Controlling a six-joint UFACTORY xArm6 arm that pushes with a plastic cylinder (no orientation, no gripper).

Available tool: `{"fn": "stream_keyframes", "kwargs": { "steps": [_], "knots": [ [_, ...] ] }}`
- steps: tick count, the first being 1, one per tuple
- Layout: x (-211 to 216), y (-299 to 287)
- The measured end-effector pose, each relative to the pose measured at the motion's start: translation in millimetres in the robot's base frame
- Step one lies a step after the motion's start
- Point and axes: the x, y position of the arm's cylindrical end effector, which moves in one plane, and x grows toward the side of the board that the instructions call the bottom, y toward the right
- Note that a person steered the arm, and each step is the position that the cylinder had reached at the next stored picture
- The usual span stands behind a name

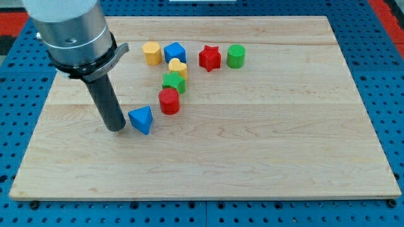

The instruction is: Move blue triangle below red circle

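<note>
The blue triangle (141, 119) lies on the wooden board (252, 151), left of centre. The red circle (169, 101) stands just up and to the right of it, a small gap between them. My tip (116, 128) rests on the board right at the triangle's left side, touching or nearly touching it. The dark rod rises from it to the grey arm body at the view's top left.
Above the red circle sit a green block (173, 82) and a yellow heart (178, 67). Further up are a yellow block (151, 53), a blue cube (174, 52), a red star (209, 58) and a green cylinder (236, 56).
</note>
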Motion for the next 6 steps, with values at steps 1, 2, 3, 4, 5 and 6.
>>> {"fn": "stream_keyframes", "kwargs": {
  "steps": [1, 2, 3, 4, 5, 6],
  "knots": [
    [-3.5, 20.0],
    [-8.0, 25.9],
    [-8.0, 47.4],
    [-8.0, 60.1],
    [18.9, 55.6],
    [83.1, 49.4]
  ]
}}
